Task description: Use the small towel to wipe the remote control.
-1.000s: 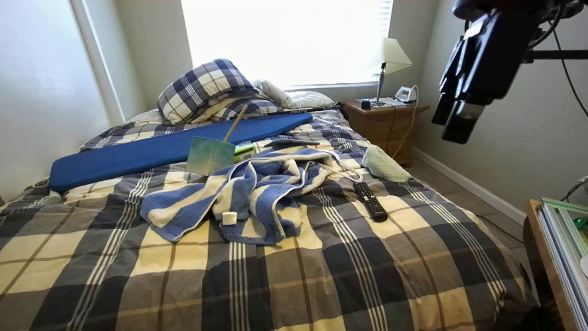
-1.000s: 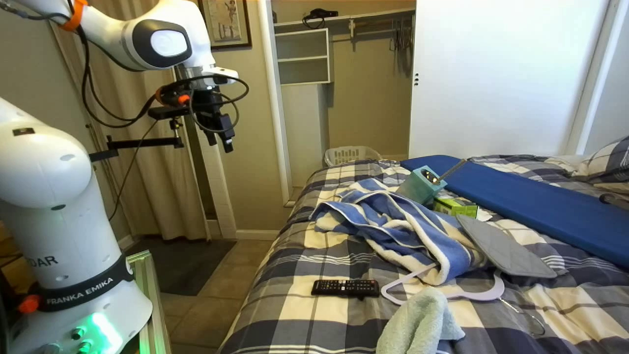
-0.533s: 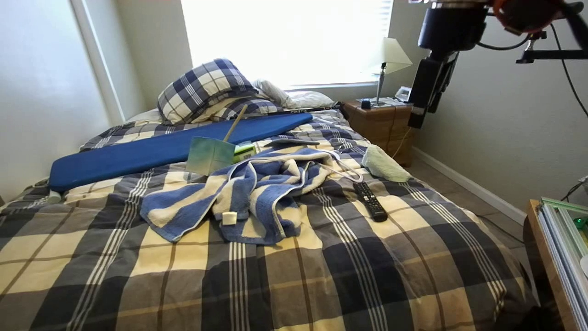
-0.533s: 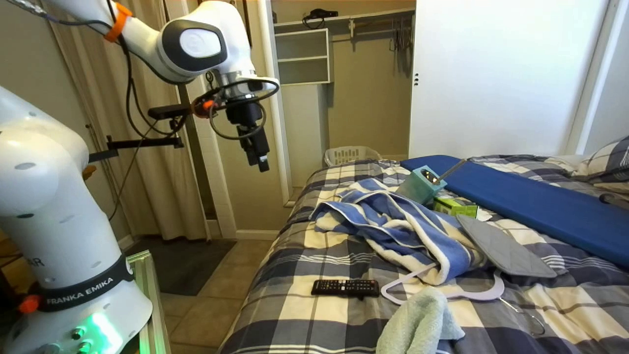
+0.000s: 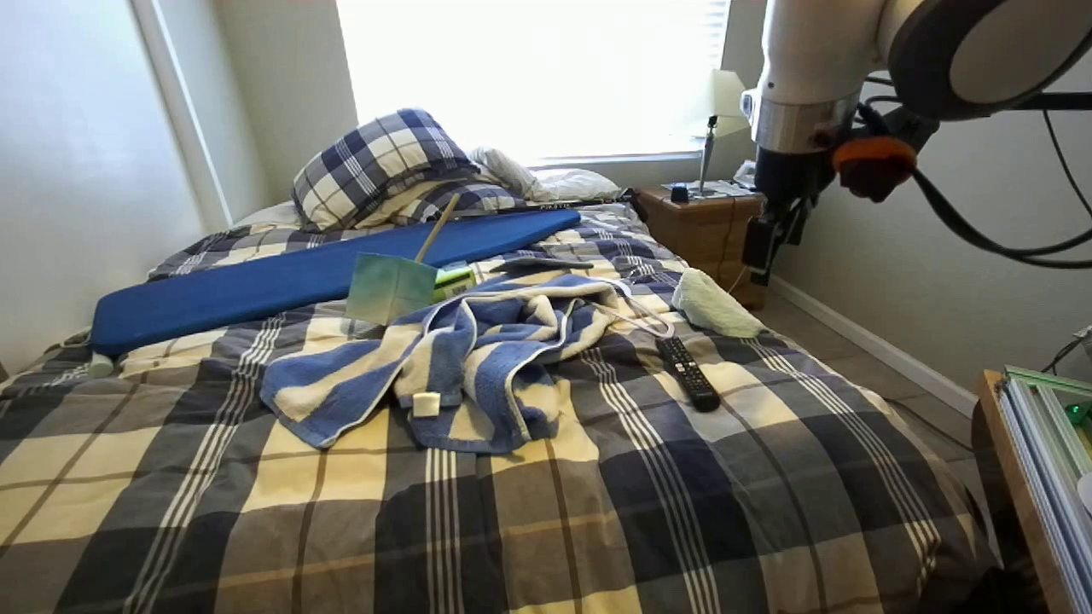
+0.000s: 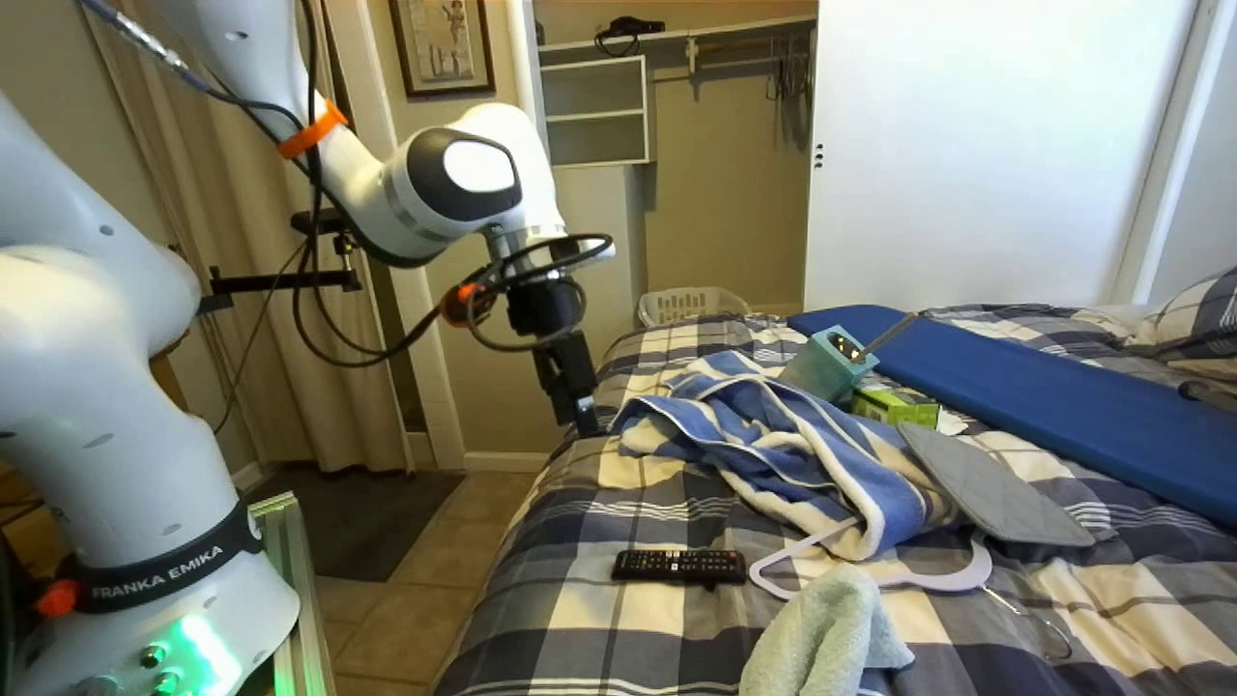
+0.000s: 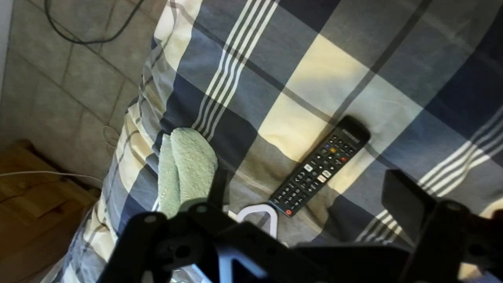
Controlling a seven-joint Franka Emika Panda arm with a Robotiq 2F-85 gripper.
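a bed (image 5: 512, 529) in plaid stretches beside my arm (image 6: 362, 184), a board (image 5: 307, 281) lying across it and a striped towel (image 6: 802, 445) crumpled against a hanger (image 6: 952, 580). the small towel (image 7: 192, 165), pale green, rests near the bed's edge. my gripper (image 6: 575, 421) hangs above the bed, its fingers (image 7: 406, 202) spread wide apart. the remote (image 7: 322, 167) lies buttons up on the bed, one end beside the hanger, apart from the small towel.

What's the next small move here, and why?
Probably shift the open jaws sideways toward the small towel before lowering: they hang in the air holding nothing, and in the wrist view their gap lines up with the remote control, the towel off to one side.
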